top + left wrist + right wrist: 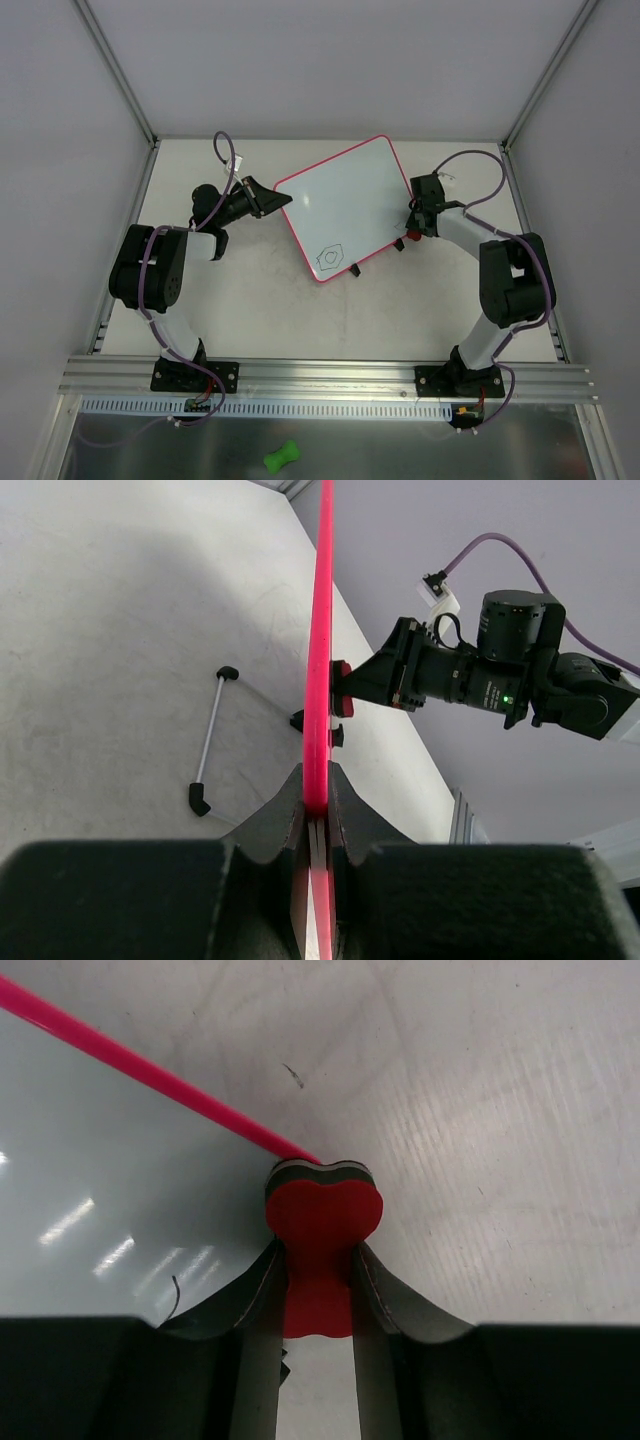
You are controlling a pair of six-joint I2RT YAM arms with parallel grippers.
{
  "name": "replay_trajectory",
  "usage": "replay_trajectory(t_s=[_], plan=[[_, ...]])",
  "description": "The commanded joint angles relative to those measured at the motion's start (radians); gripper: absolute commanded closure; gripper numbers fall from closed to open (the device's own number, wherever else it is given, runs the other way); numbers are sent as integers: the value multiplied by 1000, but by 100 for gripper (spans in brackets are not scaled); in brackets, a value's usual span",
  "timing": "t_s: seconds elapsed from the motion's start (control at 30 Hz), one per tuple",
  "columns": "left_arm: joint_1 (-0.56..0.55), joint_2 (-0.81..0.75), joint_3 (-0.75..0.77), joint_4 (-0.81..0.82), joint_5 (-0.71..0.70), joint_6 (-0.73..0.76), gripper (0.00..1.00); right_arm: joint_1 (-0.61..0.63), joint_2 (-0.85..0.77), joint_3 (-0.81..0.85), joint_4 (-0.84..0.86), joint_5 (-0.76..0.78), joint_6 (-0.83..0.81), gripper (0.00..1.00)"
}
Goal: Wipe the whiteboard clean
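Note:
The whiteboard, white with a pink frame, is skewed in the middle of the table and carries a small dark doodle near its front corner. My left gripper is shut on the board's left edge. In the left wrist view the frame runs edge-on and is pinched between the jaws of the left gripper. My right gripper is at the board's right edge, shut on a red eraser. The eraser's head touches the pink frame where the white surface ends.
A thin metal rod with black ends lies on the table beneath the raised board. Black feet stick out at the board's front edge. A green bone-shaped piece lies below the rail near the arm bases. Grey walls enclose the table.

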Motion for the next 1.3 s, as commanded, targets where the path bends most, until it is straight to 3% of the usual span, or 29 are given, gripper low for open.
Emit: replay_trajectory(t_s=[0.0, 0.43, 0.67, 0.73, 0.93, 1.27], plan=[[-17, 21, -5, 50, 37, 81, 100, 14, 38, -14, -95, -34, -2, 100], [-15, 8, 4, -10, 36, 108, 100, -19, -171, 0, -90, -55, -88, 100], [-15, 5, -2, -13, 36, 108, 100, -19, -209, -67, 55, -89, -131, 100], [-15, 4, -2, -13, 36, 108, 100, -27, -206, -69, 89, -98, -131, 100], [-15, 1, -5, -13, 42, 110, 100, -59, -177, -83, 266, -371, -97, 100], [-15, -4, -9, -11, 42, 114, 100, -68, -53, -110, 373, -362, -15, 100]])
